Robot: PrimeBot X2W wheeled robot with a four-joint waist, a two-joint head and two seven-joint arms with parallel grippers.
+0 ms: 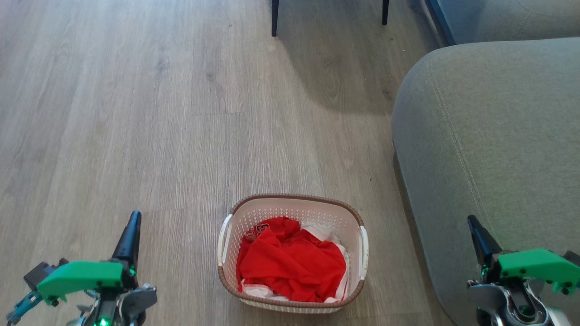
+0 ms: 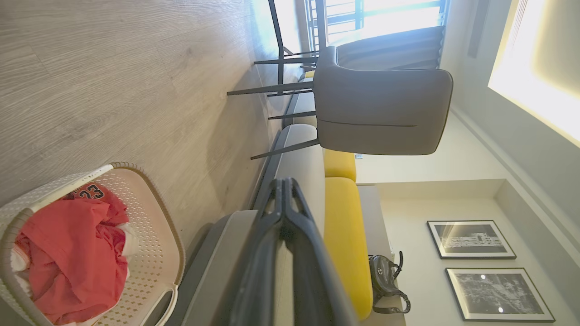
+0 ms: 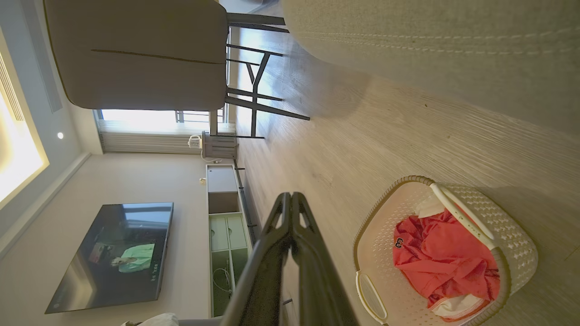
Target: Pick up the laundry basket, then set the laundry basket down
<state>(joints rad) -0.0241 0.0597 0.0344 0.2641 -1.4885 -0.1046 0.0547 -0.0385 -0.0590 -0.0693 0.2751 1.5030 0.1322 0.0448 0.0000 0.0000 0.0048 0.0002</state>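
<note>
Basket: on floor, beside sofa, between the two grippers, touching neither; red and white clothes inside; left gripper: fingers pressed together, empty; right gripper: fingers together, empty.

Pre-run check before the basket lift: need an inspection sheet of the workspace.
Surface: wood-look floor; the basket stands on it.
Job's things: laundry basket upright, apart from both grippers; red and white clothes inside.
Clutter: black handbag beside yellow cushions.
Grippers: left gripper shut, empty, left of the basket; right gripper shut, empty, seen against the sofa.
Cables: what looks like a cord loop in the TV cabinet.
Surroundings: grey sofa right of the basket; grey chair beyond; wall TV.
</note>
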